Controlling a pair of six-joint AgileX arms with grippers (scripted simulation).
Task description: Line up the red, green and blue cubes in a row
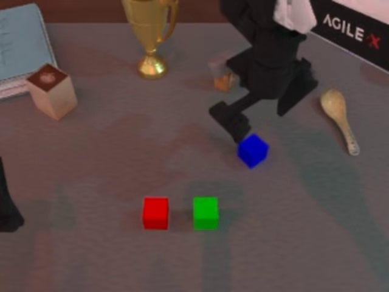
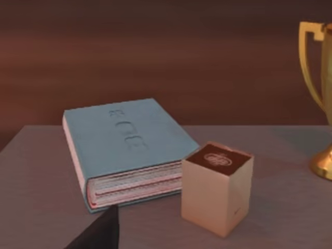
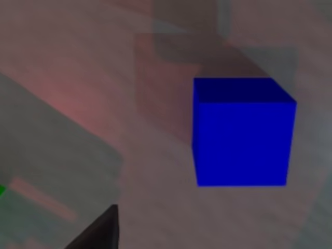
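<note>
The red cube (image 1: 155,213) and the green cube (image 1: 205,213) sit side by side near the table's front, with a small gap between them. The blue cube (image 1: 252,150) rests farther back and to the right, turned slightly; it sits right of centre in the right wrist view (image 3: 241,132). My right gripper (image 1: 261,117) hovers open just behind the blue cube, touching nothing. One dark fingertip (image 3: 104,228) shows short of the cube. My left gripper (image 1: 7,210) is parked at the table's left edge, open and empty.
A gold trophy (image 1: 152,36) stands at the back centre. A tan wooden block (image 1: 53,91) and a blue book (image 1: 21,48) lie at the back left. A spoon (image 1: 340,118) lies at the right. A small brown object (image 1: 222,76) sits partly under the right arm.
</note>
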